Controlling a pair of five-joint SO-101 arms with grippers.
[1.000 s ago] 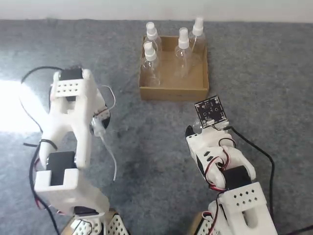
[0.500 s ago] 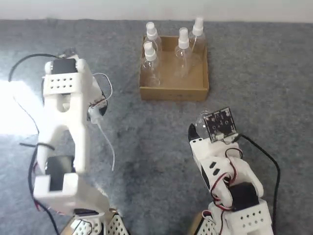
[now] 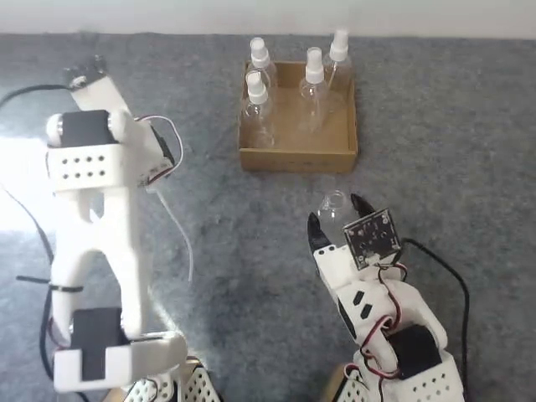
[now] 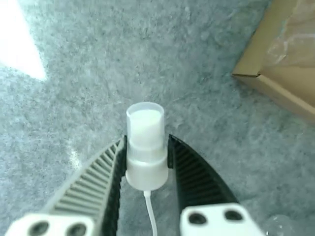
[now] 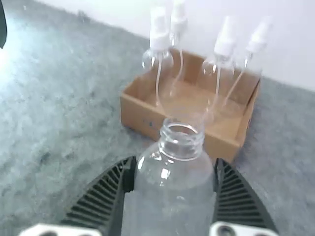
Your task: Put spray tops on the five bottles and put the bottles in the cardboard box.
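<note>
**A:** What does the left gripper (image 4: 146,142) hold?

**B:** The spray top (image 4: 145,125). Both ribbed jaws press against its white collar, one on each side. The cap pokes out past the fingertips, and its thin dip tube (image 4: 149,214) runs back between the jaws towards the wrist.

**A:** And where is that over the grey table (image 3: 452,126)?

**B:** To the side of the cardboard box (image 3: 297,159), well apart from it. A corner of the box shows at the edge of the left wrist view.

**A:** And the right gripper (image 5: 173,167)?

**B:** It is clamped on the open bottle (image 5: 172,189). The jaws touch its clear shoulders on both sides and the bare neck stands upright between them.

**A:** Is the bottle near the box?

**B:** Yes. From above, it sits just in front of the box's near wall, not touching it. I cannot tell whether its base rests on the table.

**A:** What is in the box?

**B:** The four capped bottles (image 3: 257,96) stand upright inside, two along each side.
</note>
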